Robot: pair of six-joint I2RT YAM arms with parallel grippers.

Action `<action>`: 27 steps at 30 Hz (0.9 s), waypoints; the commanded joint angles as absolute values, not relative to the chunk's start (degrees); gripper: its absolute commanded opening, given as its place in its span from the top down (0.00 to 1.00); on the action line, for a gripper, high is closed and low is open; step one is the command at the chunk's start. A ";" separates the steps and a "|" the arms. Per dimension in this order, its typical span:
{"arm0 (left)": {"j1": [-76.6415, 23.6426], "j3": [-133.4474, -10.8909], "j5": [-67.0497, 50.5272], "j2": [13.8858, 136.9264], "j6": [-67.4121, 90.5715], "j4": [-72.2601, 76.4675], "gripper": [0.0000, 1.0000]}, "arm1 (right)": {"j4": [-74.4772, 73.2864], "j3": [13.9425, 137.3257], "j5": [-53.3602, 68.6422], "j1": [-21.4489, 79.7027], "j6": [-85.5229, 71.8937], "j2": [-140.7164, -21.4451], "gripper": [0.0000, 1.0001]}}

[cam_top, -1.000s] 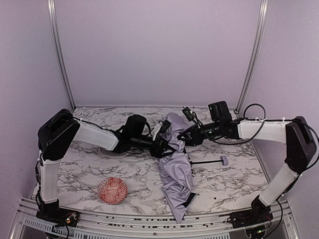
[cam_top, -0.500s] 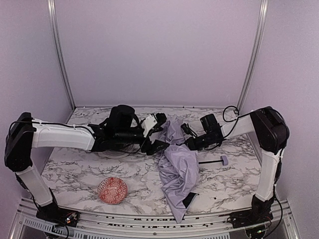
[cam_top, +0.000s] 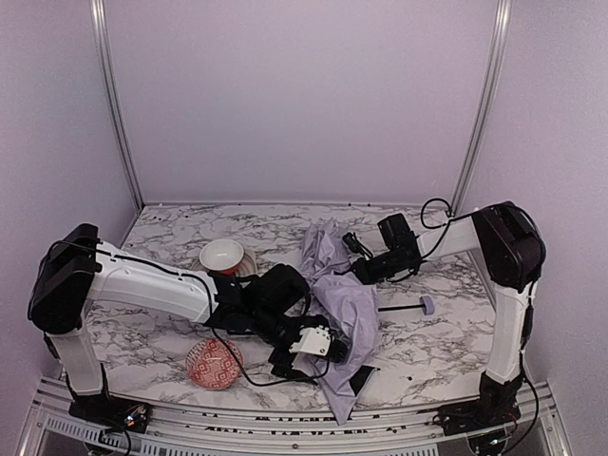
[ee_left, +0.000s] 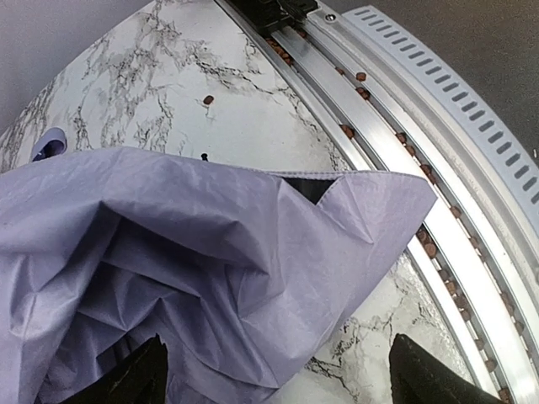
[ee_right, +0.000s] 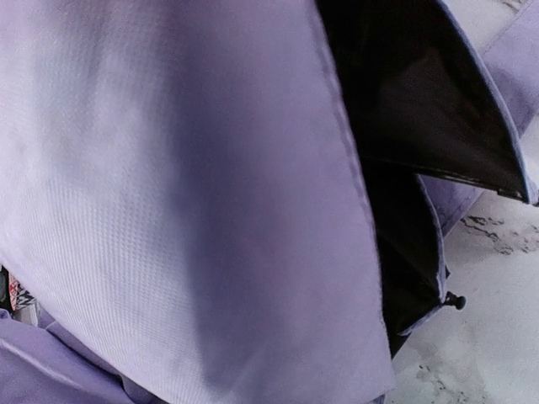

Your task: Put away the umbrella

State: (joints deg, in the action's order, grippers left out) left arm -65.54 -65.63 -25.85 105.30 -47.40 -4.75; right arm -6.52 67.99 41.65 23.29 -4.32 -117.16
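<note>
Left fingers [ee_left: 139, 374] spread wide, holding nothing, poised over the near flap of the umbrella [cam_top: 347, 313]. Right fingers [cam_top: 364, 270] are closed, seemingly pinching its far end. It sprawls loose on the desk [cam_top: 437, 342], handle [cam_top: 427, 305] poking right. Looks like the gathering step: next, pinch that flap and fold it inward.

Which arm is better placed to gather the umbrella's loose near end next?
Left, probably. The left gripper is open right at the loose near end of the umbrella; the right gripper is shut on the fabric farther back, busy holding it.
</note>
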 commanded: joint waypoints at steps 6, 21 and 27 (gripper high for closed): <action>-67.76 -67.03 -17.84 113.23 -47.41 5.15 0.41 | -7.65 67.47 37.54 26.27 -2.26 -117.05 1.00; -64.17 -62.42 -15.52 102.61 -23.04 25.62 1.00 | -9.46 58.94 41.67 28.17 0.39 -112.89 1.00; -57.81 -60.56 -14.62 102.72 -8.63 34.35 1.00 | -10.10 56.34 43.47 28.24 1.36 -112.59 1.00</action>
